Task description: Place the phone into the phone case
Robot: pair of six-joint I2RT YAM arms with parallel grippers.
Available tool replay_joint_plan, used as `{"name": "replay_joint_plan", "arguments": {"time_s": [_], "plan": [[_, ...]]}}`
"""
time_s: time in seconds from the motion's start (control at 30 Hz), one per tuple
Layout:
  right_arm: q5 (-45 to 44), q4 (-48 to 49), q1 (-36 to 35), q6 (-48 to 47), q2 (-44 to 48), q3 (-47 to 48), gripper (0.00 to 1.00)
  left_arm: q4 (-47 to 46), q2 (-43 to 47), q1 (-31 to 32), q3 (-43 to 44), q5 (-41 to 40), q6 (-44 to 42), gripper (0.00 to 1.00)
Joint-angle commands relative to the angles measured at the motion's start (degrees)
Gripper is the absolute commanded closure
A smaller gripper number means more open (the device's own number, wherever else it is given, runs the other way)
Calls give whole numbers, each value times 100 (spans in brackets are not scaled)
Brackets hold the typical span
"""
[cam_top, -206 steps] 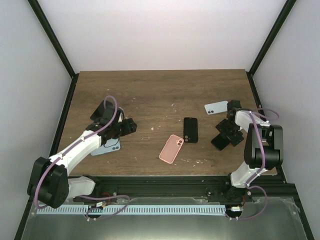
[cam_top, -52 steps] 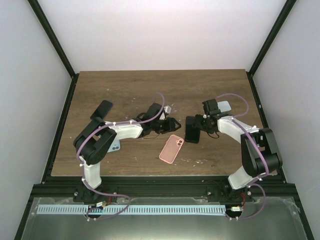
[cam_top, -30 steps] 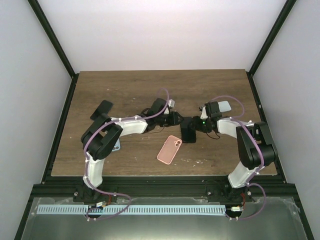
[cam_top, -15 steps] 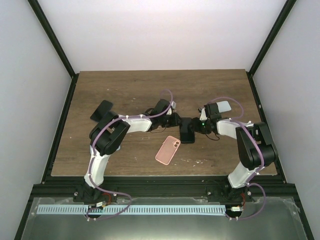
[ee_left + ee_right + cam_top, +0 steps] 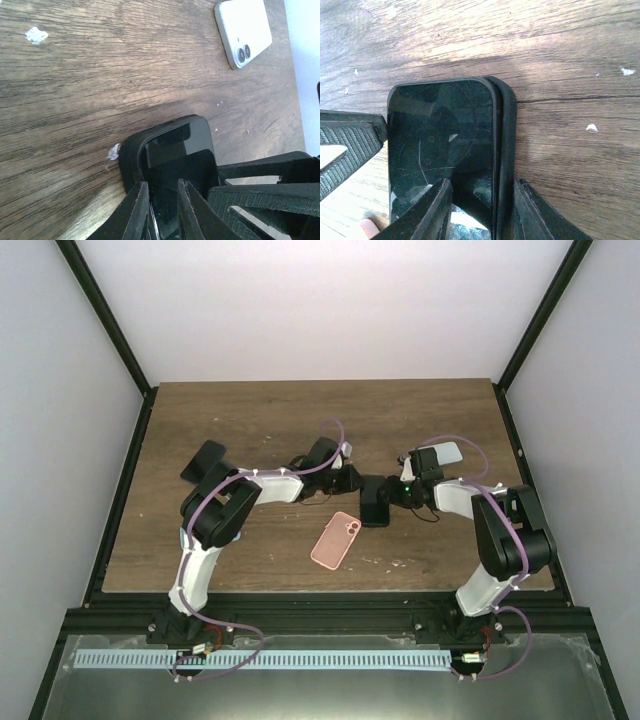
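Phone [image 5: 442, 135] lies apparently partway inside case [image 5: 506, 131].

1. A black phone [image 5: 442, 135] lies screen up on the wooden table [image 5: 560, 60], its glass glossy and finely scratched.
2. The black phone case [image 5: 506, 135] shows as a thick rim along the phone's right side and around its top right corner.
3. The right gripper [image 5: 481, 192] straddles that edge: one finger [image 5: 427, 212] sits over the screen and the other stands outside the case rim. Whether they actually squeeze is hard to tell.
4. The left gripper's ribbed finger [image 5: 350, 150] enters from the left and meets the phone's left side.
5. White specks [image 5: 591, 128] dot the wood.
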State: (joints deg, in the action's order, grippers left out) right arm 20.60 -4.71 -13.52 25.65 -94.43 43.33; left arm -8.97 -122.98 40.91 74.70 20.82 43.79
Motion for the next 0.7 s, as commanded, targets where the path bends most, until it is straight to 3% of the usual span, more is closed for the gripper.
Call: {"name": "replay_joint_plan", "arguments": {"time_s": [0.0,0.2,0.4,0.67], "plan": [[131,41,-80,10,-61,-66,67,-283,-96,146,205,421,-73,80],[279,135,-78,36,-131,-27,69,-78,-178,269,358,522,-98,79],[-61,-201,-65,3,72,-35,69,284,231,182,164,320,-249,71],[-122,-406,-27,54,327,-187,62,608,417,137,-23,245,-394,67]]}}
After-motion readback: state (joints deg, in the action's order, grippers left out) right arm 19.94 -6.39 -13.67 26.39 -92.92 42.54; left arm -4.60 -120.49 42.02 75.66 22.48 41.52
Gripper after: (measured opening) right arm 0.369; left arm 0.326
